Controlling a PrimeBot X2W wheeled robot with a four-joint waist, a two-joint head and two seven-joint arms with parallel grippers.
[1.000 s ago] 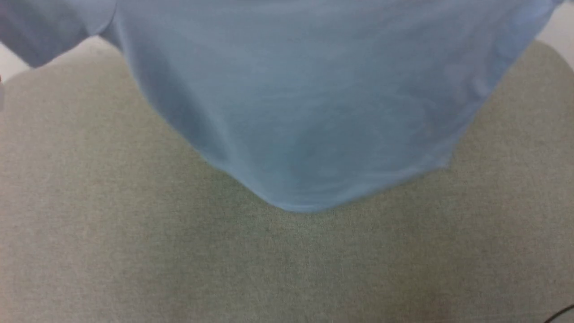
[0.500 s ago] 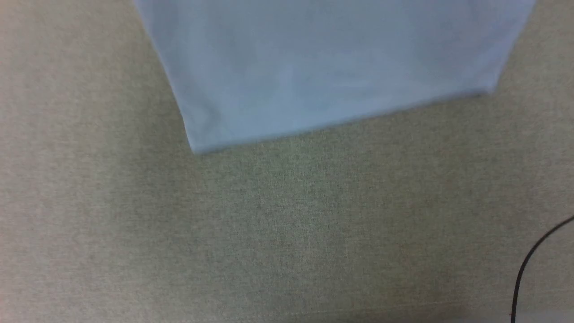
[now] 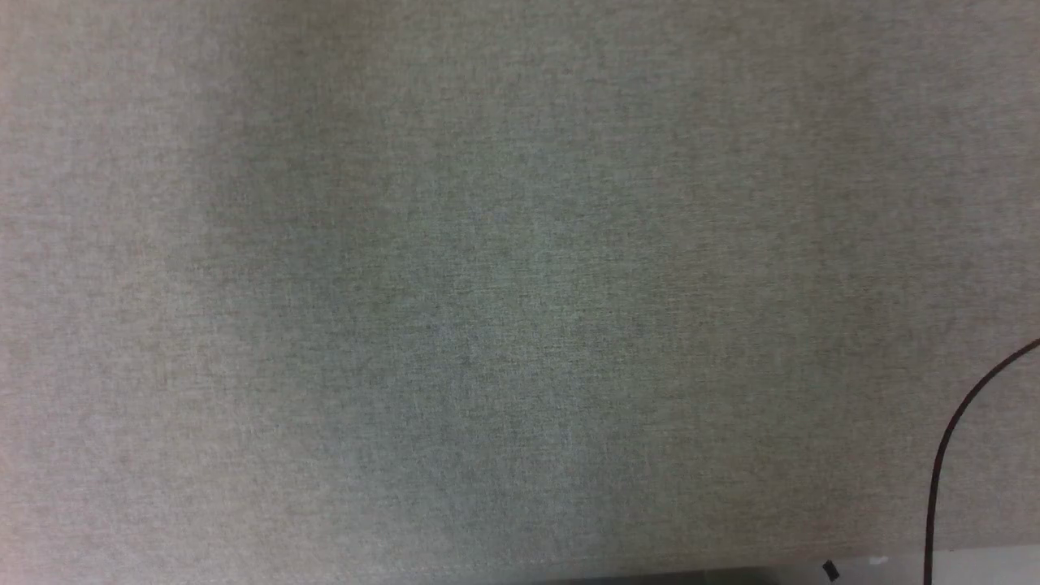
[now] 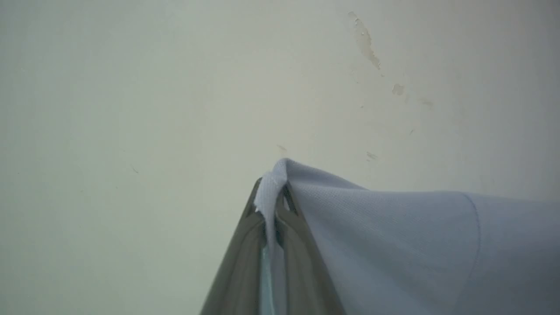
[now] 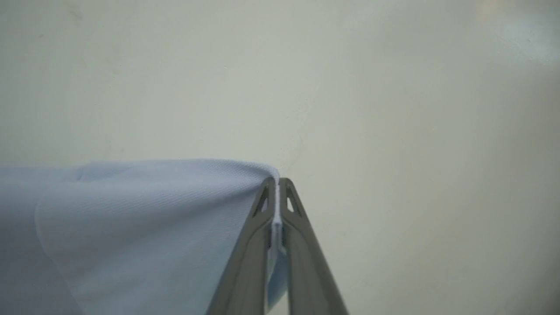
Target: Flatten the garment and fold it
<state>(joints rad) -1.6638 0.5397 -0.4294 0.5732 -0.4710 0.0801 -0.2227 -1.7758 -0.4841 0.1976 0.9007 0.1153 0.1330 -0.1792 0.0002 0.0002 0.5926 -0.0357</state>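
Grey-green woven cloth covers the counter (image 3: 487,284) below the head camera. A black cable (image 3: 942,463) curves over its near right corner. The pale strip along that near edge is too cut off to name.

Left tool (image 4: 272,192): jaws pinched tight on a bunched, white-edged fold of the garment (image 4: 415,245), with a nub of fabric poking past the tips. Right tool (image 5: 275,186): also clamped, with only a thin sliver of cloth edge between the fingers.

The garment spans between the two tools. It runs off to the right in the left wrist view and off to the left in the right wrist view. My read is that it's held up in the air, clear of the counter.

Handling, judging by the drape: light, limp, fine knit with no stiffness, so it sags wherever it's unsupported. It's probably stretchy, so pulling it hard would skew it. The best holds are doubled edges and seams. The right pinch looks shallow, so there's a risk of it slipping.

Hard to make out:
- Which edge each tool has. A curved seam shows in the left wrist view, but I can't tell whether it's a sleeve or a shoulder.
- Whether the front or the back faces out.
- The lower cloth, which is cut off by the frame edges.
- The pale backdrop with scuff marks (image 4: 367,43) behind. I can't tell whether it's wall or floor.
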